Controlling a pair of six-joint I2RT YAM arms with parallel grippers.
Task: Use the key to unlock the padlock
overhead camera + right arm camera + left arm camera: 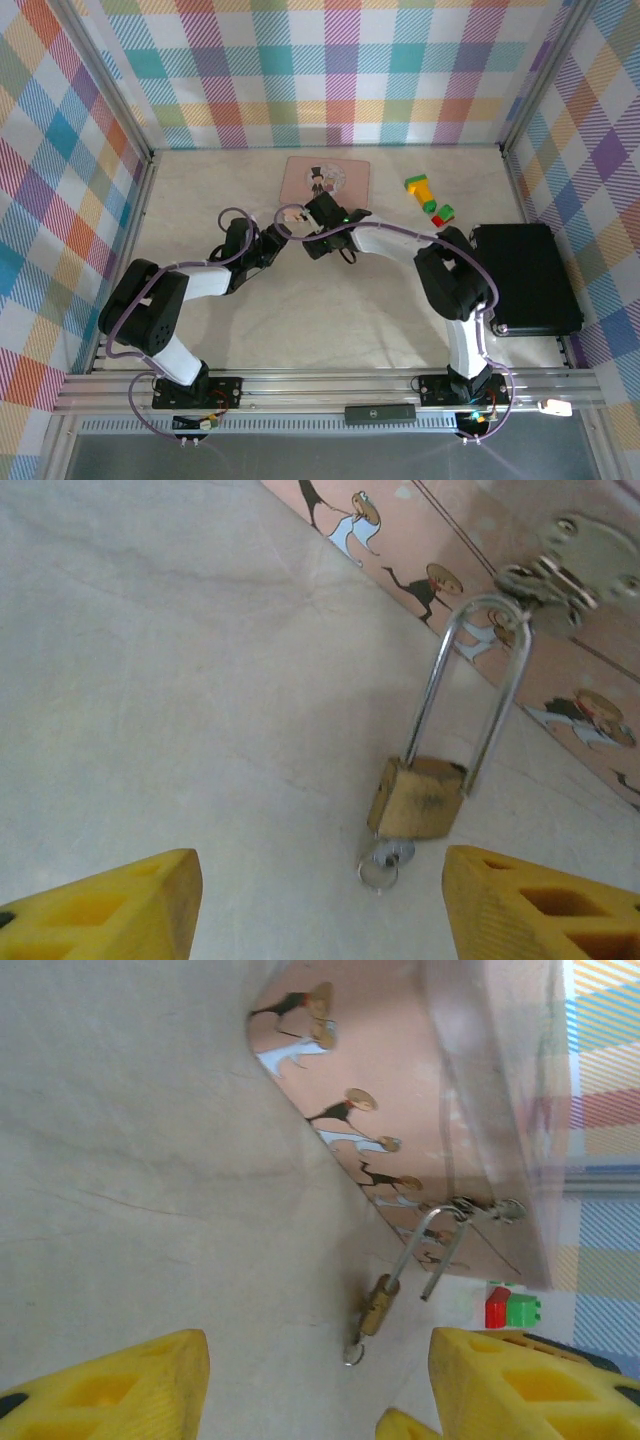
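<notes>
My left pincer (320,1365) and right pincer (320,875) both stand apart, empty. The padlock (420,798) lies on the counter (150,680), shackle (437,680) hooked through the pink tin (420,535) hasp (565,560), key (388,858) seated in its base. Hazard: closing off-centre, I could knock that key out or skid the padlock.

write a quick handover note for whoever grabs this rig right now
Left tool: open, empty, over the table short of the padlock.
Right tool: open, empty, also facing the padlock.
Things: padlock hooked through the pink tin's hasp, body lying on the table; key sits in its keyhole.
Done: key inserted; one leg of the shackle looks out of the body, so likely unlocked.
Left: confirm the shackle is free.
</notes>
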